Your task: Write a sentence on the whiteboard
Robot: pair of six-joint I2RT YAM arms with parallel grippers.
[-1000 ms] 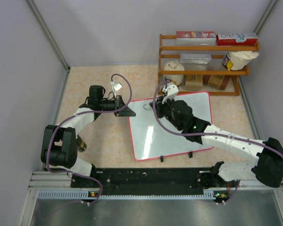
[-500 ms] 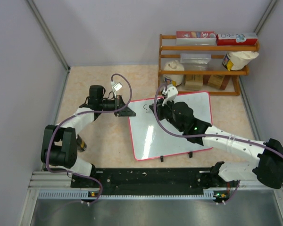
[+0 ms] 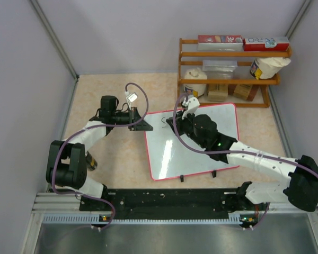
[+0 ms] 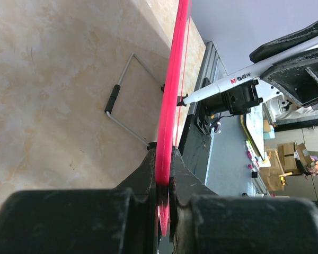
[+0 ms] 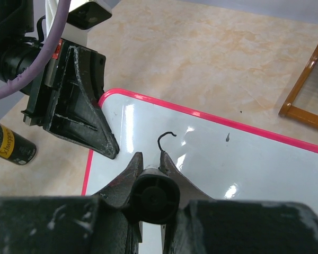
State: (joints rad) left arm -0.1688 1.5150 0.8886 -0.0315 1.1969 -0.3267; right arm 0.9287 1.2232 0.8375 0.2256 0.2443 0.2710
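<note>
My left gripper (image 4: 163, 159) clamps the far-left corner of the glossy red-framed whiteboard (image 3: 169, 153), steadying it. My right gripper (image 5: 151, 164) pinches a white marker pen (image 4: 222, 87), its tip at the first black stroke (image 5: 164, 138) near that corner.

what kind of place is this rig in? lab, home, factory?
Most likely a robotics lab test cell: plain grey partition walls enclose the tabletop, an aluminium mounting rail runs along the near edge, and a wooden rack holds grocery-style props.
</note>
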